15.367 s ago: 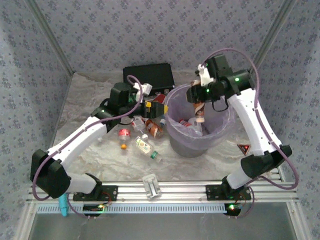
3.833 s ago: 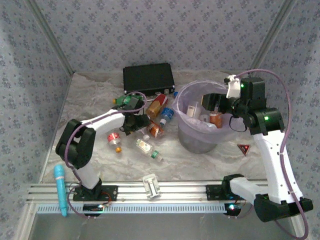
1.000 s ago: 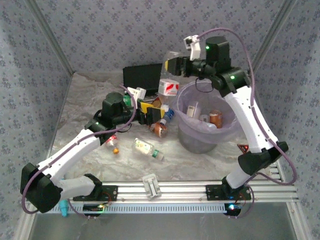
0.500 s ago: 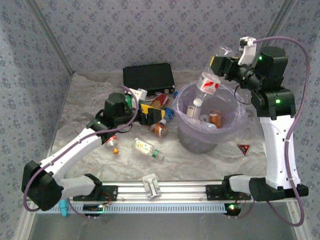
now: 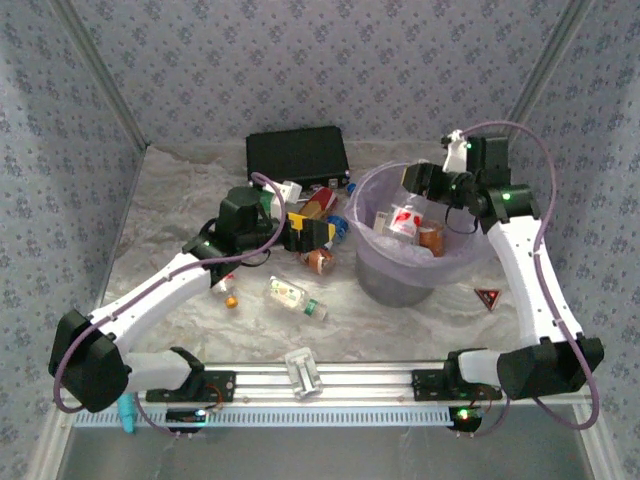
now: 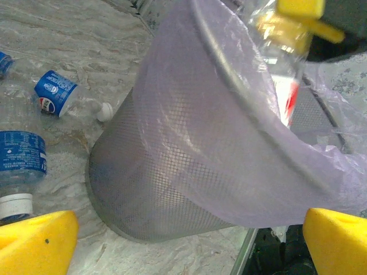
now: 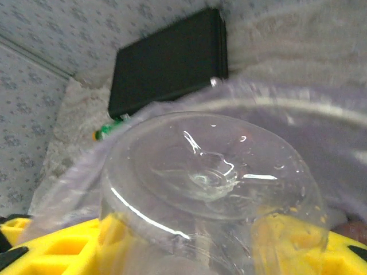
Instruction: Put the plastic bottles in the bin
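Clear bottle (image 7: 212,189) hangs in the closed right fingers (image 7: 51,246) just over the bin (image 5: 375,285) – released too near the rim, it may catch the bag (image 6: 229,172) and fall on the counter (image 5: 180,200). Left fingers (image 6: 34,238) stand wide open, empty, beside other bottles (image 6: 23,157).

No words or numbers are legible. A small red triangular sign (image 5: 487,296) lies right of centre in the top view. On the clear red-and-white-labelled plastic bottle (image 5: 404,218) and the clear blue-labelled plastic bottle (image 6: 54,91), the print is too blurred.
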`<action>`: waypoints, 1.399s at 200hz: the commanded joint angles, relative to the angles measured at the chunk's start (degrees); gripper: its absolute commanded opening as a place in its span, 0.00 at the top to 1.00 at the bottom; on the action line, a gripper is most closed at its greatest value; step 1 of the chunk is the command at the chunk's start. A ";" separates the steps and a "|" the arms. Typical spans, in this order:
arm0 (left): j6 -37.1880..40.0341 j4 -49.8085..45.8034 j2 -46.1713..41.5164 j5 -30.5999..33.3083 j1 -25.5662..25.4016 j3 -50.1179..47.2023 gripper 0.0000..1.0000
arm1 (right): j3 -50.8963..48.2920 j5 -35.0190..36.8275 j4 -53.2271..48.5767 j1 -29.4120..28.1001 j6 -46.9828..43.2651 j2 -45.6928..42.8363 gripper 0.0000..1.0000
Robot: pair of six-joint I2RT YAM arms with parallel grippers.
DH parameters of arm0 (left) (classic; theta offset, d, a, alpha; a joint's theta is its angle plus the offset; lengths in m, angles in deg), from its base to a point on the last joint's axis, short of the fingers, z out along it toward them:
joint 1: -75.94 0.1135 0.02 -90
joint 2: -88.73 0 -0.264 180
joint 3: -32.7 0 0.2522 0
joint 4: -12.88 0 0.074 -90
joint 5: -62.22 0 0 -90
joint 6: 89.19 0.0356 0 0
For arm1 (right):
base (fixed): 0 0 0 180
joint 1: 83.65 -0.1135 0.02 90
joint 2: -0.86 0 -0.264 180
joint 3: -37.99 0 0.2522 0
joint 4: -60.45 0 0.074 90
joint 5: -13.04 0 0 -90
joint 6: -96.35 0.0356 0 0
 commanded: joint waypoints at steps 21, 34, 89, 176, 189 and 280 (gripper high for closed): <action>0.25 2.02 0.01 0.05 -0.44 -0.04 0.00 | -7.52 -0.27 3.10 -1.05 4.88 -0.52 0.45; 0.23 2.02 0.01 0.09 -0.48 -0.24 0.00 | -9.74 1.07 3.74 -1.43 5.64 -0.78 0.45; 0.10 2.29 0.10 0.60 -0.41 -0.41 0.00 | -14.46 3.42 4.16 -3.27 6.82 -0.69 0.31; 2.36 -11.29 -1.80 9.83 0.32 2.87 0.01 | 1.10 13.97 -10.07 -5.46 -0.66 -1.54 0.15; 1.89 -13.74 -2.56 11.24 1.11 3.24 0.01 | 0.76 15.54 -10.46 -6.44 -0.97 -1.23 0.19; -4.71 -35.86 -9.03 23.66 9.74 1.01 0.03 | -9.03 14.21 -3.25 -8.14 0.98 3.08 0.45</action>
